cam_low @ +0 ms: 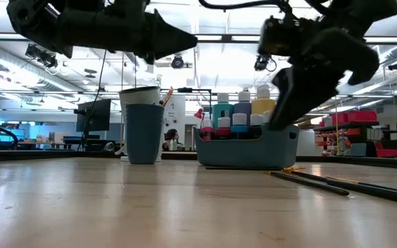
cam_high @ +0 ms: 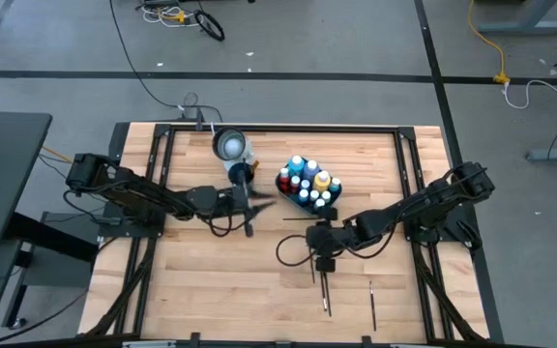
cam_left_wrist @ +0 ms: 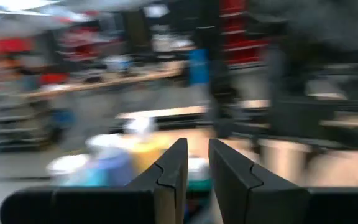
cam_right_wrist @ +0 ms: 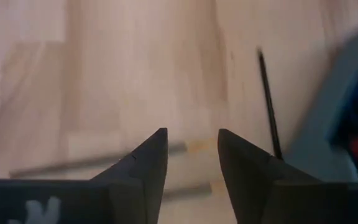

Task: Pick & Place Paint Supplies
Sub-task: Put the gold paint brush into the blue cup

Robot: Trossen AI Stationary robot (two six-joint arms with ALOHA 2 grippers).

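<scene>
Several small paint bottles [cam_high: 307,181] with pale caps stand upright in a teal tray [cam_low: 247,148] at the table's far middle. Several brushes [cam_high: 326,293] [cam_high: 372,301] lie flat in the front part of the table. A thin dark brush [cam_right_wrist: 267,99] lies beside the tray. My left gripper [cam_left_wrist: 197,162] hangs level above the table, left of the tray, pointing toward it, open with nothing between its fingers. My right gripper [cam_right_wrist: 191,140] slants down over the bare wood in front of the tray, open and empty, above a pale brush handle [cam_right_wrist: 92,160].
A dark blue cup [cam_low: 143,131] with a brush tip sticking out stands left of the tray, a pale round container [cam_high: 230,145] behind it. Dark rails [cam_high: 153,174] run along the table's left and right sides. Bare wood [cam_high: 220,280] lies at the near left.
</scene>
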